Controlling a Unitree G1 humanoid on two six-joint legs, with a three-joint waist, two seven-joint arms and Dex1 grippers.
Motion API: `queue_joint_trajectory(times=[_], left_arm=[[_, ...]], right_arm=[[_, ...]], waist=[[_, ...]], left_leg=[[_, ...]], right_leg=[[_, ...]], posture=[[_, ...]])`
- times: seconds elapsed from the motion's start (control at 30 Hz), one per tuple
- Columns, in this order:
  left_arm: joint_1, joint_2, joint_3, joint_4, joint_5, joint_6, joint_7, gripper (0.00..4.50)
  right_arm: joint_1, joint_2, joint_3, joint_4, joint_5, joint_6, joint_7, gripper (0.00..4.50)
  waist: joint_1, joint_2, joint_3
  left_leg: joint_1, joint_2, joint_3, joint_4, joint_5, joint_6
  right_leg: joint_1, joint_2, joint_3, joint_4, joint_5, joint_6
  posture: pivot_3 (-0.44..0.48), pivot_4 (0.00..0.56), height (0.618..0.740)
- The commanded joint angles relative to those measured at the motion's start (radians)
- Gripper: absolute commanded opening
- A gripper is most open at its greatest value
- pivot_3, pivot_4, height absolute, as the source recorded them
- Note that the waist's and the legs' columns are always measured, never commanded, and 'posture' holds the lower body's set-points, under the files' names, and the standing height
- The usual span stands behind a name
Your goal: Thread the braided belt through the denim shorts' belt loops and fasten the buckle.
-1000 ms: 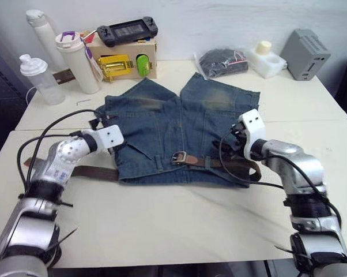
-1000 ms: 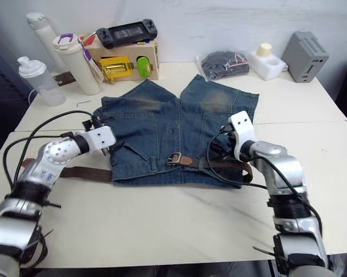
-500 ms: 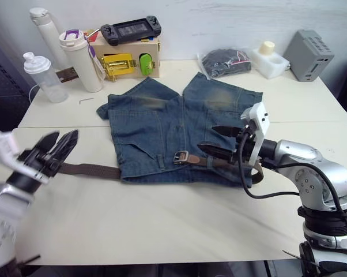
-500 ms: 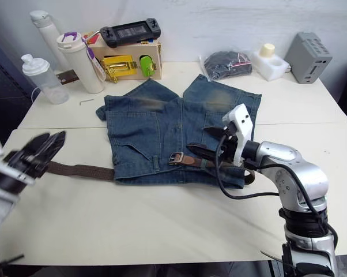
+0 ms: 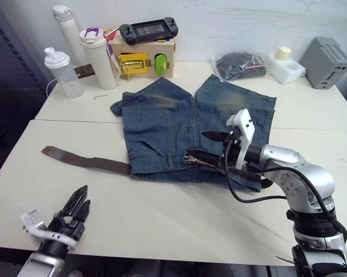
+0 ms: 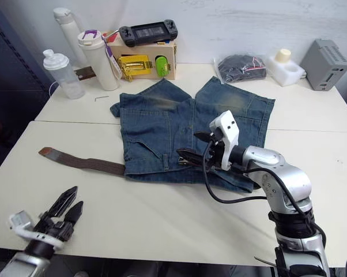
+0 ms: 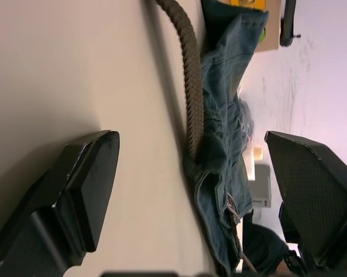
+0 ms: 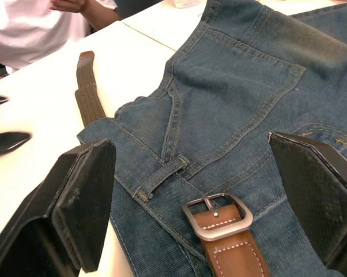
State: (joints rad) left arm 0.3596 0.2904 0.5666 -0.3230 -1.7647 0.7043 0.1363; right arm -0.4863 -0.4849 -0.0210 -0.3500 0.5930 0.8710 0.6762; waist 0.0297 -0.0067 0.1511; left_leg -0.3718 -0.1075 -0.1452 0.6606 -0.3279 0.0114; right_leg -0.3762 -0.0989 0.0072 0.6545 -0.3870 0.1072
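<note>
My right gripper [image 8: 191,179] hangs spread over the silver metal buckle [image 8: 217,216]; I'd pinch the long dark-brown braided belt [image 5: 87,162] just behind it, my left gripper [image 5: 74,210] spread too, moving at the near edge.

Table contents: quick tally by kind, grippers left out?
Bottles and tumblers: 3
Denim shorts: 1
Braided belt: 1
Game controller: 1
Latch box: 1
Bagged dark bundle: 1
White container: 1
Grey box: 1
Total: 10

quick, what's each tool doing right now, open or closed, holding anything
Left tool: open, holding nothing, low over the table edge away from the belt.
Right tool: open, holding nothing, hovering over the denim shorts near the buckle.
</note>
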Motion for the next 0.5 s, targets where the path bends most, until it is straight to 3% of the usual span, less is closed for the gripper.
queue_joint_trajectory(times=[0.03,0.23,0.5], left_arm=[[-0.099,0.049,0.011,0.125,-0.027,-0.037,0.092,4.44],[-0.27,0.101,0.034,0.292,-0.024,-0.066,0.206,4.44],[-0.358,0.074,0.012,0.318,-0.032,-0.058,0.274,4.44]], right_arm=[[0.007,-0.003,-0.023,-0.031,0.006,-0.025,-0.017,4.5],[0.012,-0.001,-0.03,-0.039,0.011,-0.035,-0.042,4.5],[0.002,0.006,-0.052,-0.056,0.032,-0.039,-0.073,4.5]], waist=[[-0.006,0.0,0.0],[-0.009,0.001,-0.001],[-0.006,0.002,-0.002]], left_leg=[[0.001,0.0,0.0,0.0,0.0,0.0],[0.003,0.001,0.0,-0.003,0.0,-0.001],[0.003,0.001,0.0,-0.003,0.0,-0.001]], right_leg=[[0.0,0.0,0.0,0.001,0.0,0.0],[-0.002,0.0,0.0,0.004,0.0,0.0],[-0.001,0.0,0.0,0.004,0.0,0.0]], posture=[[0.0,0.15,0.733],[0.0,0.15,0.733],[0.0,0.15,0.733]])
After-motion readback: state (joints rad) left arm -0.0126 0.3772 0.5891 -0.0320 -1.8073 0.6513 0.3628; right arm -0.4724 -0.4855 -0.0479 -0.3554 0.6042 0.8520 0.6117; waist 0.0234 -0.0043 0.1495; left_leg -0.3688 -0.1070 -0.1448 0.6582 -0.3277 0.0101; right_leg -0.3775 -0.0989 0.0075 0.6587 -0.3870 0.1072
